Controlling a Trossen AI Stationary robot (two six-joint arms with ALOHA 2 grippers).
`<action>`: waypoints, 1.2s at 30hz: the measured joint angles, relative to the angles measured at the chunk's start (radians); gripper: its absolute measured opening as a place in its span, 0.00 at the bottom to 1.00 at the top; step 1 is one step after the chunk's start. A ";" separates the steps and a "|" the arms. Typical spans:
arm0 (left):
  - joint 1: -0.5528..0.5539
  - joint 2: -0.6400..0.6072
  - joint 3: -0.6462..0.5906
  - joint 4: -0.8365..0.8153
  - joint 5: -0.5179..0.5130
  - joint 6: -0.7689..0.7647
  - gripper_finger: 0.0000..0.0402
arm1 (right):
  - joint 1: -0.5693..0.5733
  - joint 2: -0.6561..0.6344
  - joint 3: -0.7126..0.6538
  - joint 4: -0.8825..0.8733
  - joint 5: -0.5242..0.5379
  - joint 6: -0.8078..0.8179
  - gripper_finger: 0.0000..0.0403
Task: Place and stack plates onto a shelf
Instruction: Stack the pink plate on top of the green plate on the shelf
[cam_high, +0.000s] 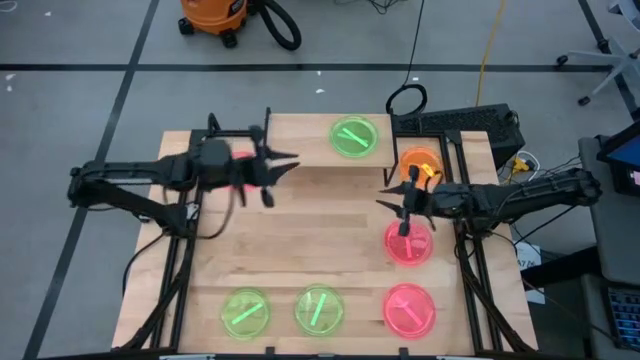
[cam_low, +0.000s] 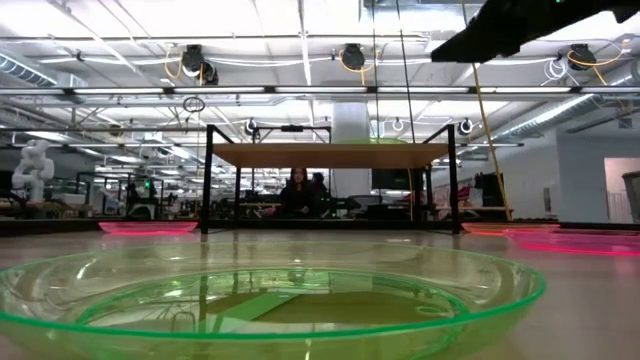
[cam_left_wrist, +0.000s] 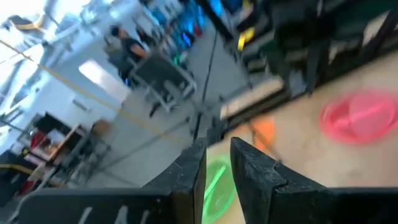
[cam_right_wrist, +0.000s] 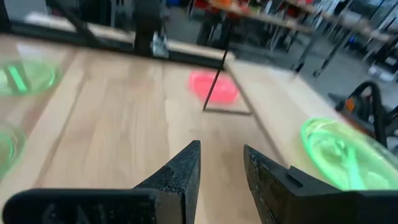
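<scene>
Done so far: two neon green round see-through plastic plates lie stacked on the small light-wood shelf with thin black legs (cam_high: 305, 140). They are the only plates up there, so a stack has begun.

Left to do: six plates are not on the shelf yet.

Orange plate: the orange round plastic plate (cam_high: 420, 162) sits just beside the shelf's right end, on the big wooden table (cam_high: 300, 230) as far as I can tell.

Pink plates: one pink round plastic plate (cam_right_wrist: 208, 86) lies on the table near the shelf's left end. A second pink plate (cam_high: 408, 243) is on the right side of the table, and a third pink plate (cam_high: 408, 308) is at the near edge.

Other green plates: two more green plates (cam_high: 245, 312) (cam_high: 319, 308) lie side by side at the near edge.

How far along: I think the job is only just starting.

Left end effector (cam_high: 280, 165): it hangs in the air above the pink plate by the shelf's left end. Its arm reaches in from the left side. The fingers have a small gap and grip nothing.

Right end effector (cam_high: 390, 198): it hangs over the table between the orange plate and the second pink plate. Its arm reaches in from the right side. The fingers are apart and empty.
</scene>
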 joint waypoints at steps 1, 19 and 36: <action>-0.017 -0.022 -0.042 0.055 0.000 -0.009 0.20 | 0.000 0.023 0.019 -0.029 -0.001 0.005 0.26; -0.168 -0.129 -0.561 0.614 -0.042 -0.168 0.20 | 0.075 0.317 0.140 -0.307 -0.219 0.225 0.26; -0.168 -0.129 -0.571 0.606 -0.041 -0.240 0.20 | 0.258 0.509 0.140 -0.552 -0.268 0.597 0.26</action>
